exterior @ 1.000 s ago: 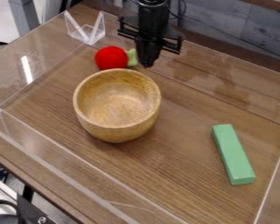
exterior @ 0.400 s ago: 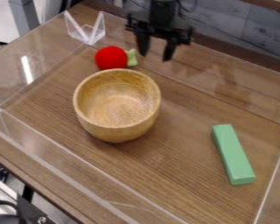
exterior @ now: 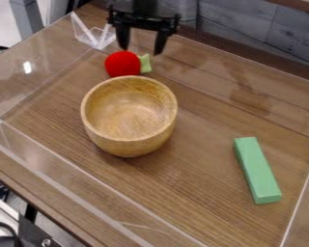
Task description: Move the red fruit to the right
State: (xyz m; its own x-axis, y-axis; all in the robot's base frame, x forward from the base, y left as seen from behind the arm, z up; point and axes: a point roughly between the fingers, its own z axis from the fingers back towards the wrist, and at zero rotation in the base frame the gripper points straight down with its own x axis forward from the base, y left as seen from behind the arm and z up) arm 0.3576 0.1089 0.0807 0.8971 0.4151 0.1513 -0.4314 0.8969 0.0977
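Camera view is showing the gripper (exterior: 142,43) hanging with jaws spread just above the red fruit (exterior: 121,64), which is sitting in the upper left of the frame behind the wooden bowl (exterior: 128,116). Being small, round and probably light and smooth, it is likely calling for a pinch across its widest middle, clear of the leafy tip.

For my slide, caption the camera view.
Open gripper poised above the red fruit, behind a wooden bowl; green block at right.
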